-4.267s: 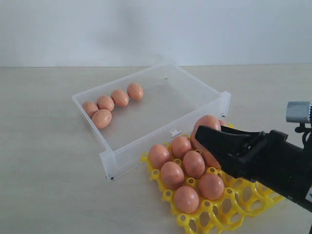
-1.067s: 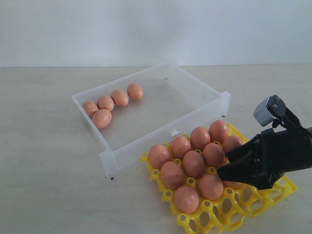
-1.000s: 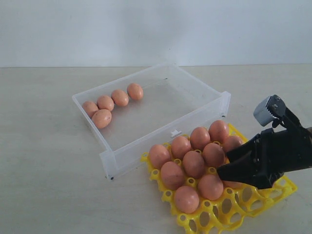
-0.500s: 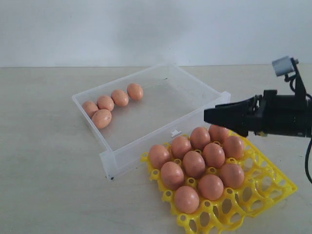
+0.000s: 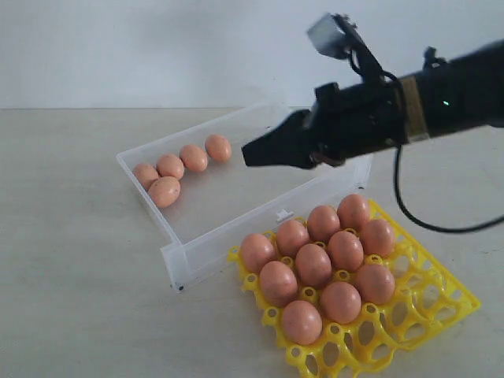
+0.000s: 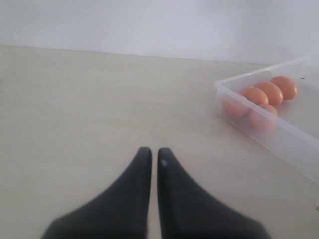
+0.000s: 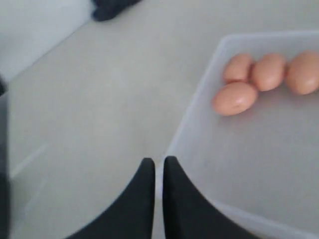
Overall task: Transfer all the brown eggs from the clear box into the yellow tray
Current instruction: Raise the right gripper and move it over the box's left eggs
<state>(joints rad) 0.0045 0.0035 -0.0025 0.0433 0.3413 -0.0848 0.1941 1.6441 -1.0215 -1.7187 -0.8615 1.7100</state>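
I've swung my right gripper point(image 5: 247, 154) up from the yellow tray point(image 5: 445, 298) to over the clear box point(image 5: 224, 240), jaws pressed together, holding nothing. Five brown eggs point(image 5: 164, 191) sit in the box's left corner. My left gripper point(image 6: 151, 152) is closed too.

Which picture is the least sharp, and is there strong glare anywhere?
Right wrist view: the softest, the brown eggs have smeared edges. Left wrist view: the left gripper is slightly out of focus. Exterior view: even light, no strong glare.
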